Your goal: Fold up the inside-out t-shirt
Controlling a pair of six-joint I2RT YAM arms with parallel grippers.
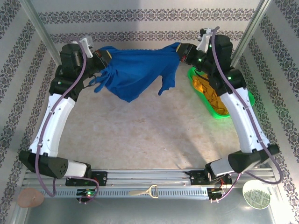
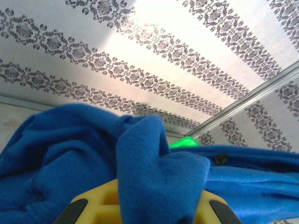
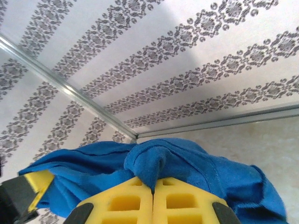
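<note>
Two sets of jaws are clenched on cloth: the left gripper (image 1: 102, 58) and right gripper (image 1: 181, 50) each pinch an edge of the royal-blue inside-out t-shirt (image 1: 135, 74), which hangs between them over the far table (image 1: 140, 135). Beside it, the right arm (image 1: 243, 116) partly hides a green tray (image 1: 212, 113) holding a mustard garment (image 1: 205, 88).

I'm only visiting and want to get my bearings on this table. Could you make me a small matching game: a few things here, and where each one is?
Things:
1 blue t-shirt
2 mustard-yellow garment
3 green tray
4 round pale disc

Places:
A near right corner
B lying in the tray
C hanging between the left gripper and the right gripper, both shut on it
D right side of the table

Pairs: 1-C, 2-B, 3-D, 4-A
</note>
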